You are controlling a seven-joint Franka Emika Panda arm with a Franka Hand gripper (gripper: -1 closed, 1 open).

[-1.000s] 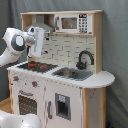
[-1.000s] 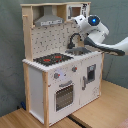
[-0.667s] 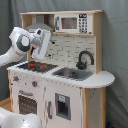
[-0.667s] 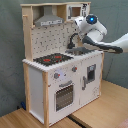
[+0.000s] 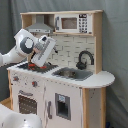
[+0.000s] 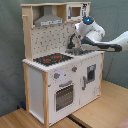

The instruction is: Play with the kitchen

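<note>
i see the kitchen (image 5: 60, 75) standing upright, tall axis vertical, on a wooden floor (image 6: 100, 112) before a grey curtain (image 5: 115, 45). in the first exterior view my arm (image 5: 25, 46) blocks part of the hob (image 6: 52, 58). the gripper (image 5: 36, 64) hangs in front of the kitchen; i cannot tell how its fingers stand.
</note>
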